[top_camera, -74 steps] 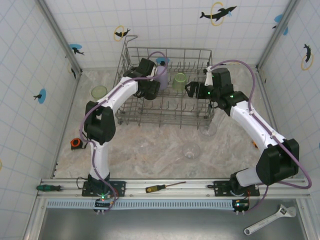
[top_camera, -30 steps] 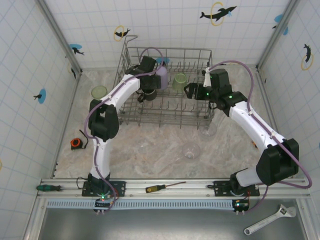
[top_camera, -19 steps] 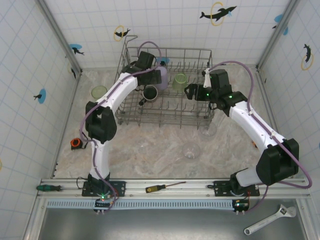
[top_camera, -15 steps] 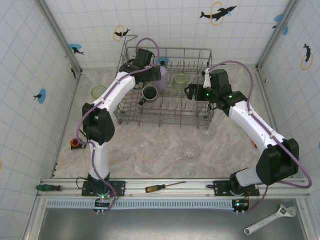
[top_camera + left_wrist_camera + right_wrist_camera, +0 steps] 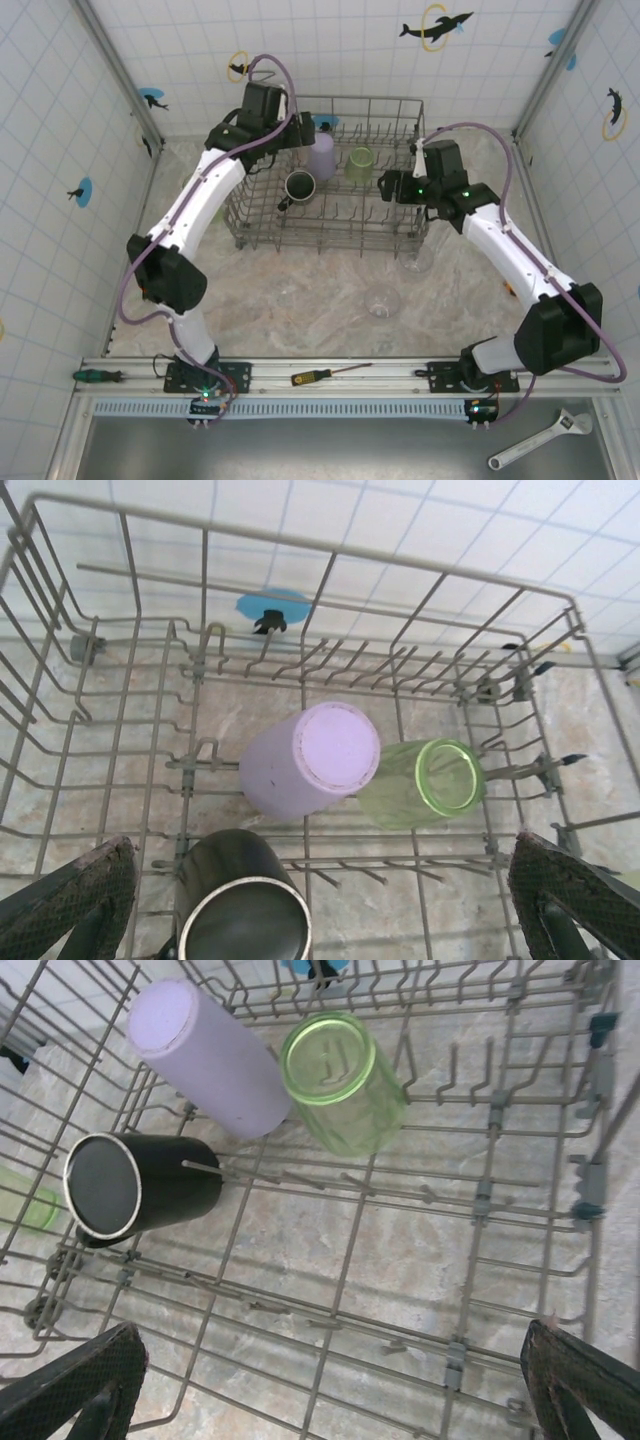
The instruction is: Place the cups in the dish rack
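Note:
The dish rack (image 5: pixel 322 240) stands at the back of the table. Inside it lie a lavender cup (image 5: pixel 321 155), a green tumbler (image 5: pixel 359 163) and a black mug (image 5: pixel 300 186). My left gripper (image 5: pixel 290 128) hangs open high over the rack's far left corner, above the black mug (image 5: pixel 240 905), lavender cup (image 5: pixel 310 760) and green tumbler (image 5: pixel 430 785). My right gripper (image 5: pixel 388 185) hovers open over the rack's right half, its fingers (image 5: pixel 75 1380) empty, with the mug (image 5: pixel 140 1195) and both cups (image 5: pixel 205 1055) (image 5: pixel 345 1080) ahead of it. Another green tumbler (image 5: pixel 198 184) stands on the table left of the rack.
Clear glasses stand on the table in front of the rack (image 5: pixel 381 300) and by its right corner (image 5: pixel 416 262). A screwdriver (image 5: pixel 320 376), a green-handled one (image 5: pixel 95 376) and a wrench (image 5: pixel 530 446) lie near the front rail. Tiled walls close in the sides.
My left gripper has risen off the black mug and swung back toward the rack's far left corner; the mug stays lying in the rack. The right arm has hardly moved.

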You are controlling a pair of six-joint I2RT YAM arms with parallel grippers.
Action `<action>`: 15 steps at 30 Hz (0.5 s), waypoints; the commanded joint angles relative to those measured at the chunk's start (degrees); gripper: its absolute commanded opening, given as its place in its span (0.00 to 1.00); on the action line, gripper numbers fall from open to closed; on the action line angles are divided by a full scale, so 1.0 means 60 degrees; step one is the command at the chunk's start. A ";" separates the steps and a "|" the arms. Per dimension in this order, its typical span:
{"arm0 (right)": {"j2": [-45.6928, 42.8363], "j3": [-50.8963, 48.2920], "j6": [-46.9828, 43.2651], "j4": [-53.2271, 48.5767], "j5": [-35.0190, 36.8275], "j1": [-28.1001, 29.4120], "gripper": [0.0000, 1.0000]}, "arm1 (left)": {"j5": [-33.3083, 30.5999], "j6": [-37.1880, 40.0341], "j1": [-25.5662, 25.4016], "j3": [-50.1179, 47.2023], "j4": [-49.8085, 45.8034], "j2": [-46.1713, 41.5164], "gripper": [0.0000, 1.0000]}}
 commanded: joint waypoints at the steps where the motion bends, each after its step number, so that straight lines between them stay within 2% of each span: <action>1: -0.0407 0.0524 -0.0133 -0.0446 0.0606 -0.0294 1.00 | 0.0317 0.0383 0.0073 -0.0708 0.0397 -0.0763 0.98; 8: -0.0129 0.1042 -0.0579 -0.1646 0.1654 -0.1200 1.00 | 0.0873 0.0603 0.0073 -0.2632 0.1543 -0.2173 0.98; 15: 0.0712 0.2025 -0.1134 -0.2643 0.2428 -0.1982 1.00 | 0.1018 0.0679 0.0073 -0.3650 0.1957 -0.2864 0.98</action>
